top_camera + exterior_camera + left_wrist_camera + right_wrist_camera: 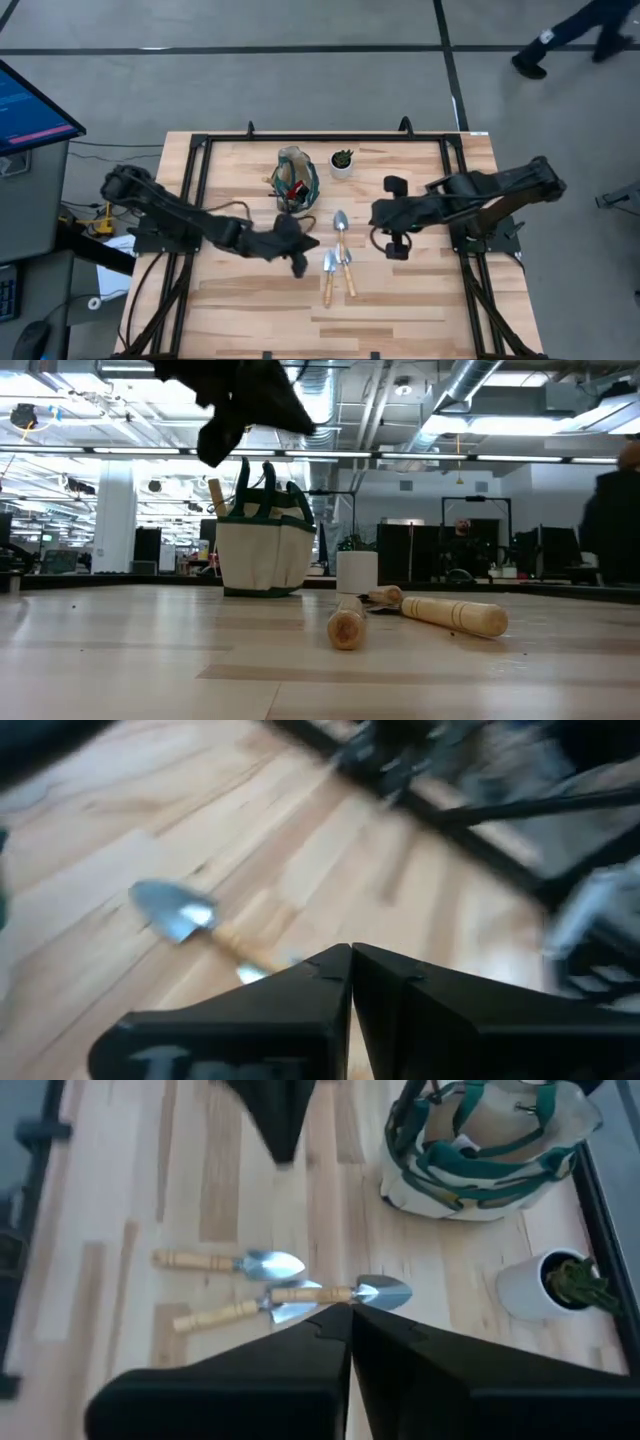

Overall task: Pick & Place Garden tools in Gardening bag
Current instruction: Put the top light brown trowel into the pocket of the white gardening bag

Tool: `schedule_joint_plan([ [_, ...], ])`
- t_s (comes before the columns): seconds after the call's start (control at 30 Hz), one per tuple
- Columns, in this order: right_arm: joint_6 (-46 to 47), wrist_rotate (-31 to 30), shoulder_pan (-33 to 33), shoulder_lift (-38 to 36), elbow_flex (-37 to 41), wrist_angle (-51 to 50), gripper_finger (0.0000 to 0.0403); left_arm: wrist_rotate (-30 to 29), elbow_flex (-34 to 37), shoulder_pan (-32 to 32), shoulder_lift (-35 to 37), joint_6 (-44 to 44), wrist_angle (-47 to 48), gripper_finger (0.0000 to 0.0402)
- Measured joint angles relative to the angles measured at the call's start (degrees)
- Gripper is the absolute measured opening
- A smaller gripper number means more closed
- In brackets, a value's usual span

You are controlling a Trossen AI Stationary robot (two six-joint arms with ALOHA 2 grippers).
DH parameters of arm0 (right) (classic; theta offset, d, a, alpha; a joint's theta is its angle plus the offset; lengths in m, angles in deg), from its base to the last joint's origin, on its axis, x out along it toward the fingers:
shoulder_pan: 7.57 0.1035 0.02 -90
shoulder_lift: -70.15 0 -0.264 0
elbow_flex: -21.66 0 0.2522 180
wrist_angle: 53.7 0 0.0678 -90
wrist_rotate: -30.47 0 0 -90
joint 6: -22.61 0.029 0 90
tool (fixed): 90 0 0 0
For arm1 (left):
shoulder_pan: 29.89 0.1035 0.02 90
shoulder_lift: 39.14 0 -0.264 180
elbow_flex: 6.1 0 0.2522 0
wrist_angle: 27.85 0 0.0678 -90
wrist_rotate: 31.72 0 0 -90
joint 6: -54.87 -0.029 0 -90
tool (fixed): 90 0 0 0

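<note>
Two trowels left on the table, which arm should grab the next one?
Left, probably. The left gripper hangs shut right beside the trowels; the right gripper, also shut, sits farther off. The gardening bag is on the left's side too.

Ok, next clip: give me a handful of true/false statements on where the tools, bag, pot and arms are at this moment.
1. Three tools lie on the table outside the gardening bag. True: trowels and.
2. The white pot sits inside the bag. False: it stands beside it.
3. The left gripper holds a trowel. False: its fingers are shut on nothing.
4. The right gripper is shut and empty. True.
5. The bag is empty. False: a red item and handles show inside.
</note>
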Motion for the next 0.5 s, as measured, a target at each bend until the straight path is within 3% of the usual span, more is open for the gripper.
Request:
schedule_joint_plan([
  [0.17, 4.0, -0.4, 1.9, -0.7, 0.0, -0.2, 0.0006, -6.8, -4.6, -1.6, -6.5, 11.5, 12.0, 0.0000],
  [0.33, 4.6, -0.5, 3.8, 0.2, 0.0, -0.1, 0.0002, -7.3, -5.9, -3.4, -12.9, 23.9, 11.5, 0.0000],
  [0.5, 8.6, -1.9, 5.9, 2.1, 0.1, -1.1, 0.0001, -7.3, -9.4, -3.9, -19.1, 26.6, 10.6, 0.0000],
])
